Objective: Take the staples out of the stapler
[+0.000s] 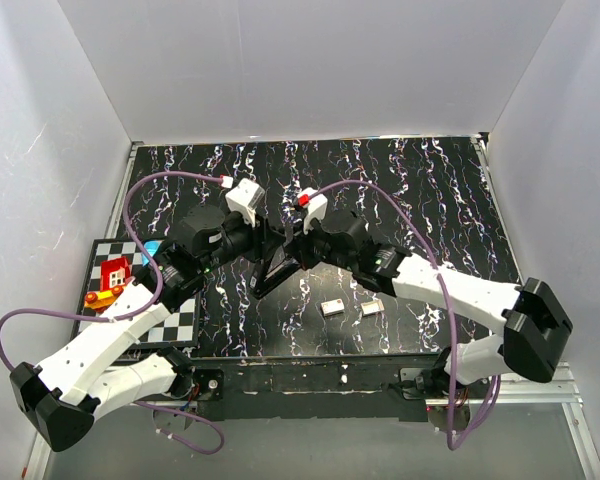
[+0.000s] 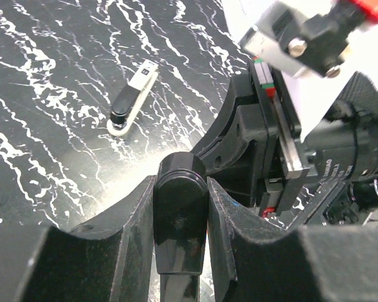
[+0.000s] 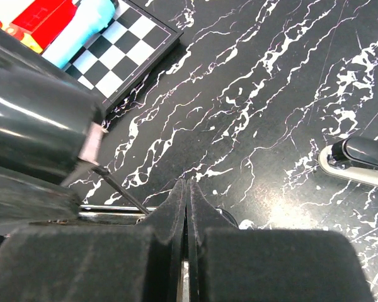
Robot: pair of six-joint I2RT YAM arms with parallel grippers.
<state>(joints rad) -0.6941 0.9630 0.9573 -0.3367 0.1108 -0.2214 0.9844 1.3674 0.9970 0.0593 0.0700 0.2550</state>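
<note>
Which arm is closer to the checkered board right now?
Left. The left arm crosses over the right edge of the checkered board; the right arm reaches in from the opposite side, well away from it.

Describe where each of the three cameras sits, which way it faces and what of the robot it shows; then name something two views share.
Top external: high behind the arm bases, looking down on the marbled table; both arms show whole, left gripper facing right gripper.
Left wrist: on that wrist, looking along its fingers, clamped on the stapler, toward the right arm.
Right wrist: on that wrist, looking past its shut fingertips toward the checkerboard.
Shared: both wrist views show a black-and-white item lying on the table.
</note>
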